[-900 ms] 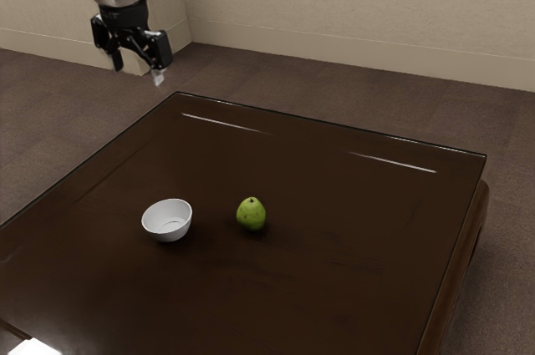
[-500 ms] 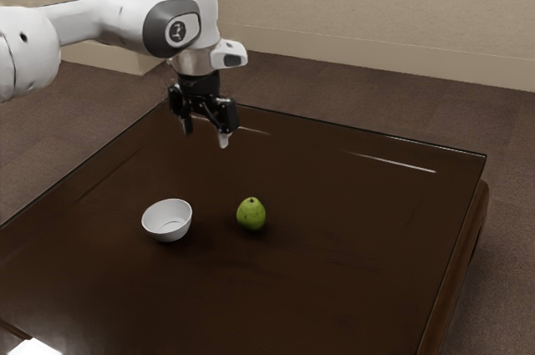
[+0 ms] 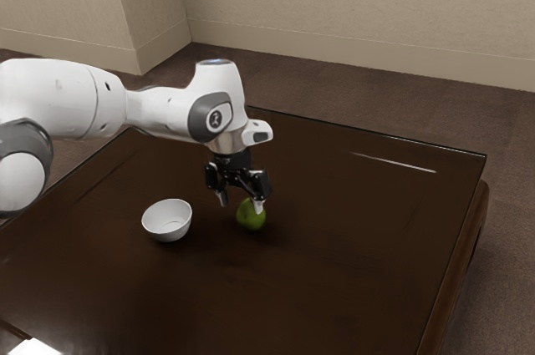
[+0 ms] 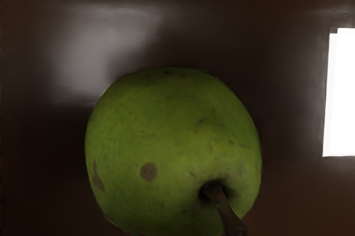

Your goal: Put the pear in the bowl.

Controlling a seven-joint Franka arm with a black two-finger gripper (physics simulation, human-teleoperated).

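Plainly, 1 pear [image 3: 248, 218] sits outside 1 bowl [image 3: 169, 234]

Arm [image 3: 71, 98]: white, smooth, rounded segments
Wrist joint [image 3: 201, 117]: dark-grey surround, dark round emblem [image 3: 216, 119]
Side housing [image 3: 253, 134]: white, dark-grey patch
Fingers [image 3: 262, 185]: black, angular, pale tips

Below the gripper [image 3: 241, 205] there is a table [image 3: 334, 280], which is dark brown and shiny. Farther away from the gripper, there are a brown carpet [image 3: 512, 154] and a beige wall [image 3: 359, 4].
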